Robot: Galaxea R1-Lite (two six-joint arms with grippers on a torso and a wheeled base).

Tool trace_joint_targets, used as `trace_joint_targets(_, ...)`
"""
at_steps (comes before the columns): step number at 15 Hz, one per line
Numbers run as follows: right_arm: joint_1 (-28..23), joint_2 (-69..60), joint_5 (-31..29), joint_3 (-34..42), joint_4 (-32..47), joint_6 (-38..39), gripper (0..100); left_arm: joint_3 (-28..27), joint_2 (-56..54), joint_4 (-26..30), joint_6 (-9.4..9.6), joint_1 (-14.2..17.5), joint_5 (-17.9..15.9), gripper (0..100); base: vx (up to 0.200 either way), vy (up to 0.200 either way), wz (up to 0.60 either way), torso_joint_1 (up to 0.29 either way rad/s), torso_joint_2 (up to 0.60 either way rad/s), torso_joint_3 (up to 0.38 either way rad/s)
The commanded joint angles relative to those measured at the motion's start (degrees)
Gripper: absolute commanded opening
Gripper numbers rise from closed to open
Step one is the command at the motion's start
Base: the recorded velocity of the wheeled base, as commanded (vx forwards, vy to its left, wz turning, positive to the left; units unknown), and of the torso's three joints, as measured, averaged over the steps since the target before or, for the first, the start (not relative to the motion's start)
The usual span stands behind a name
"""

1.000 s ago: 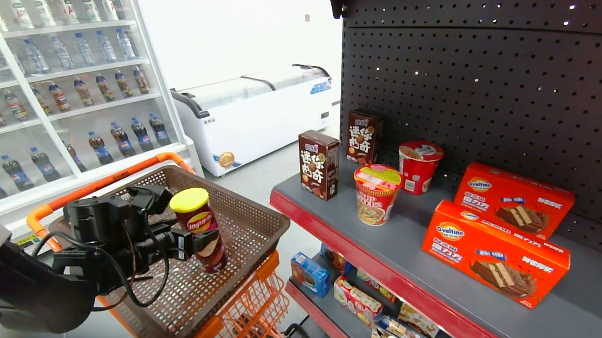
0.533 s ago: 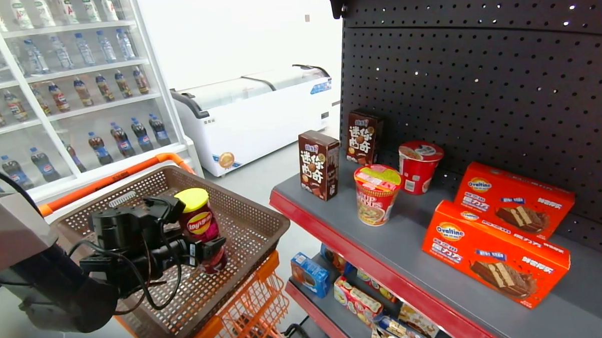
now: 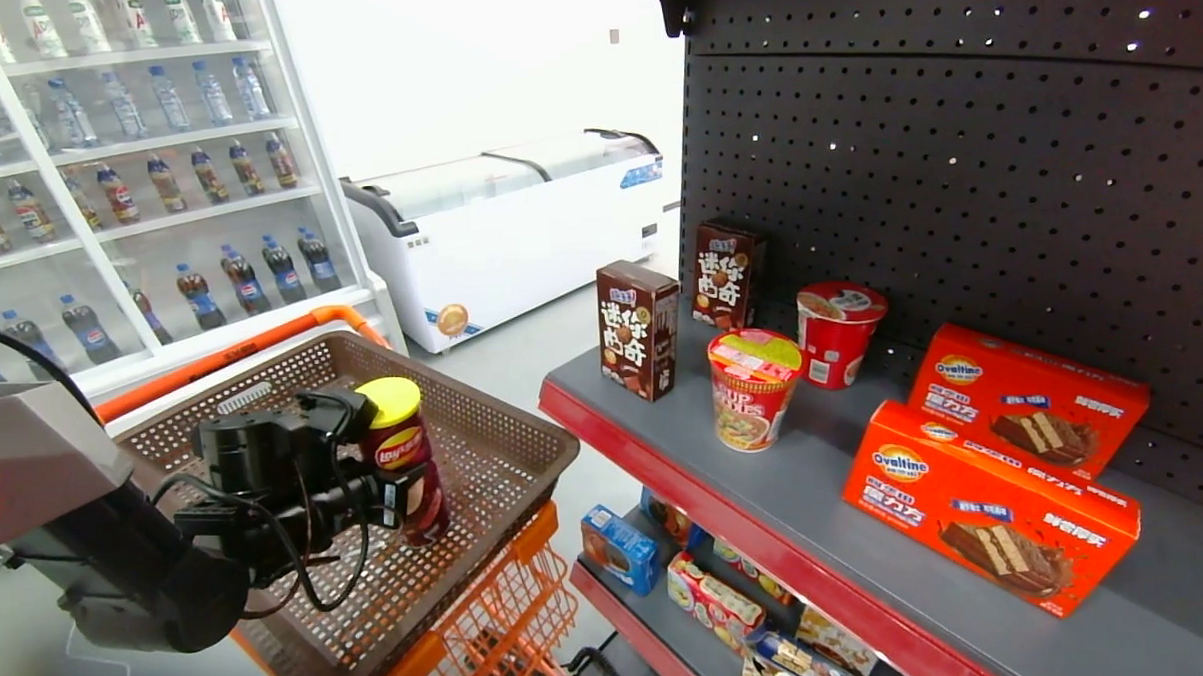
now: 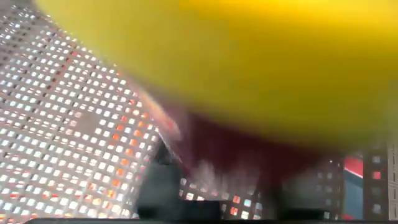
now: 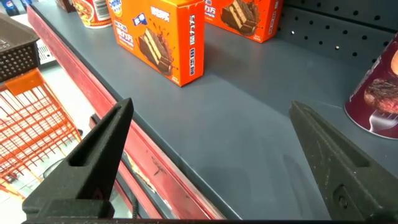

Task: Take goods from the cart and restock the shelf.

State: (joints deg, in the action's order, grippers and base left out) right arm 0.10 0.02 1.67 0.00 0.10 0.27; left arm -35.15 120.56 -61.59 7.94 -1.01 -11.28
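Chip can (image 3: 397, 450) at lower left, clamped by the left gripper (image 3: 410, 487) inside the brown basket (image 3: 494, 412) of the orange cart (image 3: 501, 602), with cup noodles (image 3: 753, 388) and orange boxes (image 3: 988, 505) on the grey shelf (image 3: 817, 491) at right (the right gripper (image 5: 211, 109) spread wide above it) and a drinks fridge (image 3: 136, 194) at upper left, is maroon, yellow-lidded, standing.

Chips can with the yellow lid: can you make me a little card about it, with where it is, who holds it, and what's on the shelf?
Thing: chips can, dark red, yellow lid, nearly upright
Where: inside the brown cart basket
Held by: left tool, shut on it
Other tool: right tool, open, above the grey shelf
On the shelf: two brown boxes, two noodle cups, two orange boxes
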Motion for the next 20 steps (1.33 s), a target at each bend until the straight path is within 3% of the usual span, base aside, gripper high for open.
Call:
trace_joint_targets(1, 0.0, 0.0, 0.0, 0.0, 0.0, 0.0, 100, 1.0, -3.9, 0.3, 0.41, -0.1, -0.1, 0, 0.0, 0.0, 0.0, 0.0, 0.0, 0.0)
trace_joint_targets(3, 0.0, 0.0, 0.0, 0.0, 0.0, 0.0, 100, 1.4, -9.1, 3.6, 0.5, -0.2, -0.1, 0, 0.0, 0.0, 0.0, 0.0, 0.0, 0.0)
trace_joint_targets(9, 0.0, 0.0, 0.1, 0.0, 0.0, 0.0, 100, 1.1, -32.6, 29.3, -0.38, 0.1, 0.0, 0, 0.0, 0.0, 0.0, 0.0, 0.0, 0.0)
trace_joint_targets(10, 0.0, 0.0, 0.1, 0.0, 0.0, 0.0, 100, 1.1, -32.6, 29.3, -0.38, 0.1, 0.0, 0, 0.0, 0.0, 0.0, 0.0, 0.0, 0.0)
trace_joint_targets(11, 0.0, 0.0, 0.0, 0.0, 0.0, 0.0, 100, 1.4, -39.1, 37.2, -0.38, 0.0, -0.2, 0, 0.0, 0.0, 0.0, 0.0, 0.0, 0.0)
trace_joint_targets(13, 0.0, 0.0, 0.0, 0.0, 0.0, 0.0, 100, 1.7, -46.0, 43.7, -0.99, -0.1, 0.5, 0, 0.0, 0.0, 0.0, 0.0, 0.0, 0.0)
trace_joint_targets(14, 0.0, 0.0, 0.0, 0.0, 0.0, 0.0, 100, 2.4, -48.1, 45.0, -2.14, -0.2, 0.4, 0, 0.0, 0.0, 0.0, 0.0, 0.0, 0.0)
trace_joint_targets(18, 0.0, 0.0, 0.1, 0.0, 0.0, 0.0, 100, 7.7, -53.1, 43.5, -3.01, -0.3, 0.1, 0, 0.0, 0.0, 0.0, 0.0, 0.0, 0.0)
trace_joint_targets(19, 0.0, 0.0, 0.1, 0.0, 0.0, 0.0, 100, 8.7, -56.7, 44.9, -5.21, -0.3, -0.1, 0, 0.0, 0.0, 0.0, 0.0, 0.0, 0.0)
trace_joint_targets(20, 0.0, 0.0, 0.0, 0.0, 0.0, 0.0, 100, 8.9, -59.0, 46.7, -6.18, -0.2, -0.1, 0, 0.0, 0.0, 0.0, 0.0, 0.0, 0.0)
